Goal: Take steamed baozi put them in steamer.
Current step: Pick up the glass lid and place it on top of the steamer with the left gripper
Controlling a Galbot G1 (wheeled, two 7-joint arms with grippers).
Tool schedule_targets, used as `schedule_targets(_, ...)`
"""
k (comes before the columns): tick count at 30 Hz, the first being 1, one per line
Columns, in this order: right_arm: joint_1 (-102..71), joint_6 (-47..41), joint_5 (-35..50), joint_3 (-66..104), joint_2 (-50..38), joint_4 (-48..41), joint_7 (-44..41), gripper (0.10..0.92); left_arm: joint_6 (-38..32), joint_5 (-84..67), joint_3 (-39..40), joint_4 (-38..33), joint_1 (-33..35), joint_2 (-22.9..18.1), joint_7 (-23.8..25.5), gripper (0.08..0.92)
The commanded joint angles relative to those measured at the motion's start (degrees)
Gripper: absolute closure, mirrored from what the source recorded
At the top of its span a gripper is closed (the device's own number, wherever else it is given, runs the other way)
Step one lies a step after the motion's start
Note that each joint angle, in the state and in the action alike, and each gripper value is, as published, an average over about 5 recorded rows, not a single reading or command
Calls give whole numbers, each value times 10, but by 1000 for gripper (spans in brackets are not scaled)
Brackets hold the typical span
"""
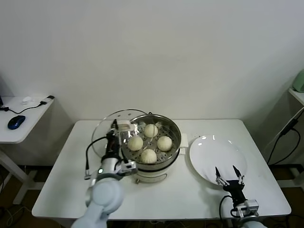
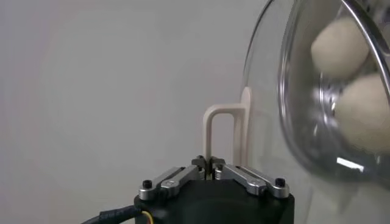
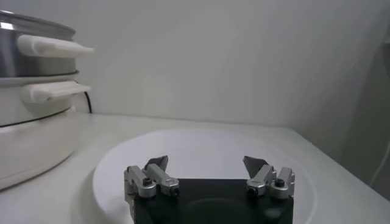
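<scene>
Landmark: the steamer (image 1: 154,147), standing mid-bench, is used for all places below.
Glass lid (image 1: 110,130): held tilted in the air over the steamer's left side; its cream handle (image 2: 224,131) is seen in the left wrist view.
Left claw (image 1: 118,126): fingers (image 2: 186,175) are pressed together on the lid's handle, just left of the steamer, with the forearm rising from the near bench edge.
Baozi (image 1: 150,143): all four are seen inside the steamer on the perforated tray, so the loading is judged done.
Risk, left side: the lid could slip from the thin grip, or strike the steamer rim if swung across tilted; a bun could be knocked by the lid edge.
Plate (image 1: 209,164): bare, lying just right of the steamer.
Right claw (image 1: 229,176): fingers stand wide apart and hold nothing; it is poised over the plate's near edge, right of the steamer.
Risk, right side: the plate could be nudged across the bench (image 1: 266,190) if this arm is lowered.
</scene>
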Motion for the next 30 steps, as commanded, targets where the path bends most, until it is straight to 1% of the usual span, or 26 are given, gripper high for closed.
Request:
schedule_targets(1,-4,13,6,2,-4,-17,3,203,64,63,94,5,-55,-37,48,864)
schedule_targets(9,-9,27,14,5,-2,-28,5,203,61,113,132,63,-68,-105,48,864)
schedule_targets(16,-8,37,13,3,4,-34,10,203,60,134,145,101,-66,-139,44,864)
schedule_targets(22,-6,46,11,2,6,-39,16,203,61,145,138,127,-63,-151,37,864)
schedule_targets(30,-3,59,7,2,10,-47,21,203,60,154,117,146,-59,-140,23,864)
